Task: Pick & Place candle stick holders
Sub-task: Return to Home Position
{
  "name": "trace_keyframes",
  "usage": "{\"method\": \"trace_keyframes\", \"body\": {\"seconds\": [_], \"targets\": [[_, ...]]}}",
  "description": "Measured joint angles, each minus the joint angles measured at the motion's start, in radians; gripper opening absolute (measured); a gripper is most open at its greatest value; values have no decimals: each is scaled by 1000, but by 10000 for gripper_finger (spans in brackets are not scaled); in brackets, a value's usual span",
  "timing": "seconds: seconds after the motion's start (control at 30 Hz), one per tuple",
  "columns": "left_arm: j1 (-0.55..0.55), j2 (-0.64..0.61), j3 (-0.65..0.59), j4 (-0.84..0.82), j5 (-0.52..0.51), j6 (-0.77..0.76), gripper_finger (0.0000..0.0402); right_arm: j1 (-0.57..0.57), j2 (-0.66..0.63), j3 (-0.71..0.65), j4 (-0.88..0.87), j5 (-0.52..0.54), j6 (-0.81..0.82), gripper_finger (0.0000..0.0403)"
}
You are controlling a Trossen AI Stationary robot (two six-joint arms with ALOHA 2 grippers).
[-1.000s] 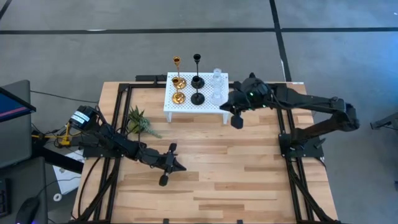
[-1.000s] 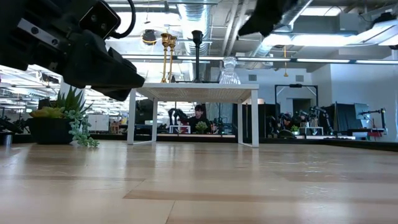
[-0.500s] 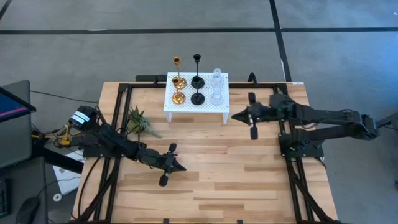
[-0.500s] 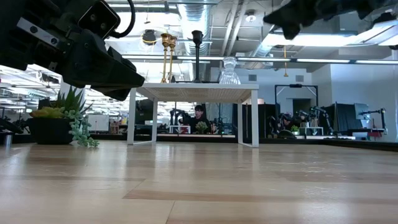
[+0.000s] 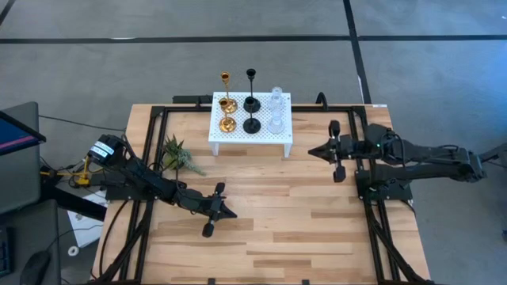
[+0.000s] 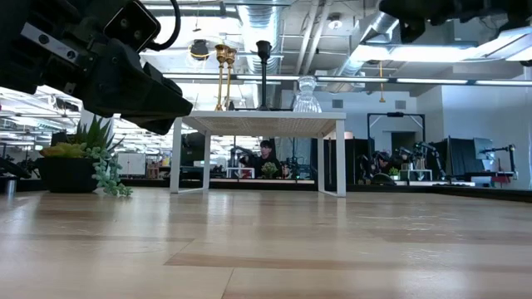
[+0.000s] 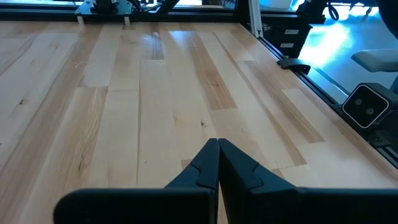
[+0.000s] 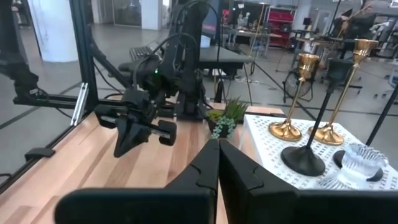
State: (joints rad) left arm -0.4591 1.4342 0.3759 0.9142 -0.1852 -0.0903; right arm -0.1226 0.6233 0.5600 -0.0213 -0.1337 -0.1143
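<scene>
All six candle stick holders (image 5: 251, 104) are parked on the white shelf (image 5: 242, 136) at the table's (image 5: 301, 229) back edge. The gold pair (image 5: 227, 124) is on the shelf's left side, the black pair (image 5: 252, 125) in the middle and the clear glass pair (image 5: 276, 123) on the right. The right gripper (image 5: 315, 152) is held near the table's right edge, arm stretched flat, fingers pinched together and empty. The left gripper (image 5: 228, 212) is seen over the front-left area, fingers pressed together too, nothing in them.

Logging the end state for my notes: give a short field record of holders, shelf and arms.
shelf: white perforated shelf, table's far middle
on shelf: two gold candle stick holders, two black candle stick holders, two clear glass candle stick holders
left arm: over table's near left, jaws shut, empty
right arm: right of shelf, jaws shut, empty
</scene>
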Motion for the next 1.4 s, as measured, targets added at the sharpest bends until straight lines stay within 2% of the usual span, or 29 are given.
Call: {"method": "trace_keyframes", "body": {"seconds": [0.5, 0.9, 1.13, 1.4], "targets": [[0, 0, 0, 0, 0, 0, 4, 0, -222, -194, 8, 0, 60, 0], [0, 0, 0, 0, 0, 0, 4, 1, -466, -344, 63, 5, 89, 0], [0, 0, 0, 0, 0, 0, 4, 1, -611, -393, 32, 58, 120, 0], [0, 0, 0, -1, 0, 0, 4, 1, -621, -399, -24, 91, 150, 0]]}}
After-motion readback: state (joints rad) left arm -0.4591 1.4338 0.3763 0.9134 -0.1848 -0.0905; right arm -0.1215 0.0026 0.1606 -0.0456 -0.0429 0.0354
